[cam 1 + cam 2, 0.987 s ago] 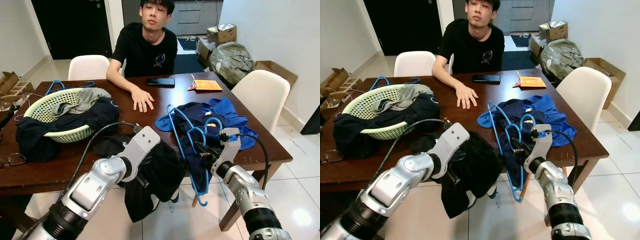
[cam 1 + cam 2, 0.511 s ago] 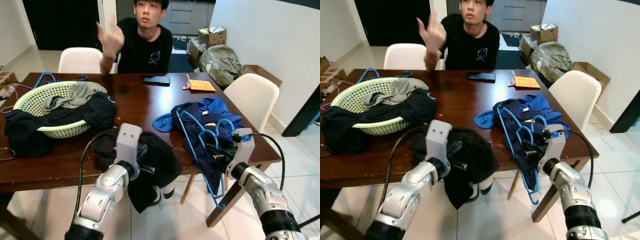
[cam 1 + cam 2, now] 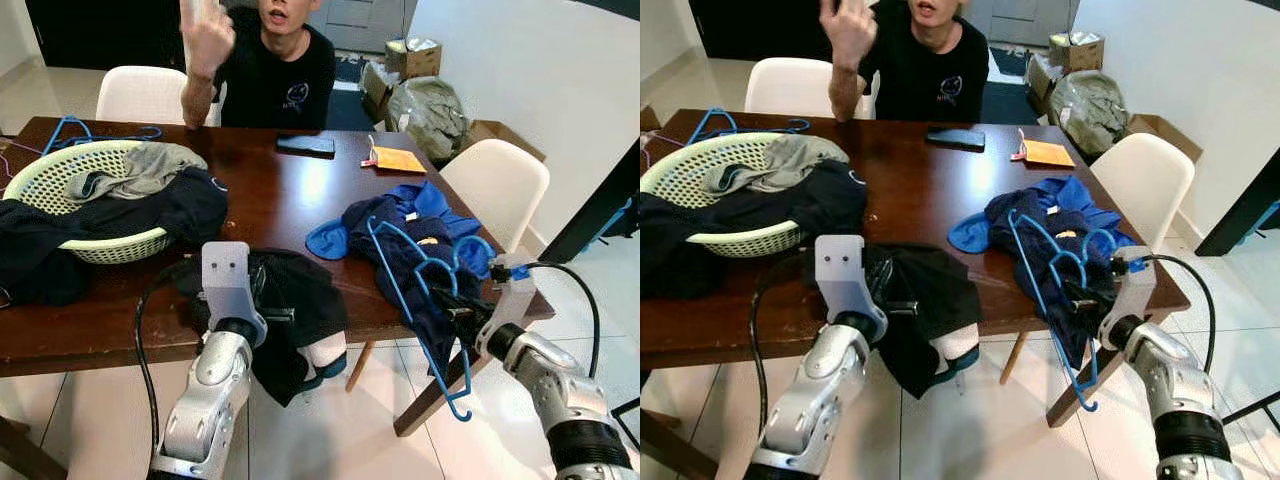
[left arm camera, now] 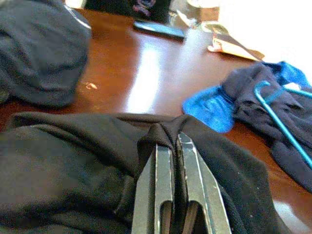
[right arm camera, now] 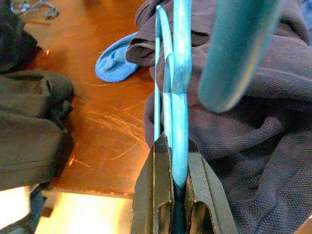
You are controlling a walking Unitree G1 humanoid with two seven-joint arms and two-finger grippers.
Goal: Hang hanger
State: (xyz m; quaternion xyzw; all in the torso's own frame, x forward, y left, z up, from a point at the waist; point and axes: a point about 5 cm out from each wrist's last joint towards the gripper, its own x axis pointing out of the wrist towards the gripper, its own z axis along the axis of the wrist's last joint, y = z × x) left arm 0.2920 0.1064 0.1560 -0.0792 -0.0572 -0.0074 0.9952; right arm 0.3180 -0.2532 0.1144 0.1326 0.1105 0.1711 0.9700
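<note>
A light-blue hanger (image 3: 392, 262) leans over the table's front right edge, on top of a navy garment (image 3: 405, 235) that lies on a blue one (image 3: 430, 205). My right gripper (image 3: 462, 318) is shut on the hanger's bar, seen close up as the hanger (image 5: 179, 97) pinched between the gripper's fingers (image 5: 176, 141). A black garment (image 3: 300, 300) hangs over the front edge of the table. My left gripper (image 3: 275, 312) is shut on a fold of that black garment (image 4: 73, 161), the cloth bunched at the gripper's tip (image 4: 174, 139).
The dark wooden table (image 3: 270, 200) holds a green laundry basket (image 3: 120, 248) of clothes at the left, a phone (image 3: 305, 145) and an orange envelope (image 3: 398, 160). A person sits at the far side with a raised hand (image 3: 205, 35). A white chair (image 3: 495, 185) stands at the right.
The camera has shifted. The person's hand has lifted off the table and is held up. Both grippers keep their holds; my left forearm now stands more upright at the table's edge.
</note>
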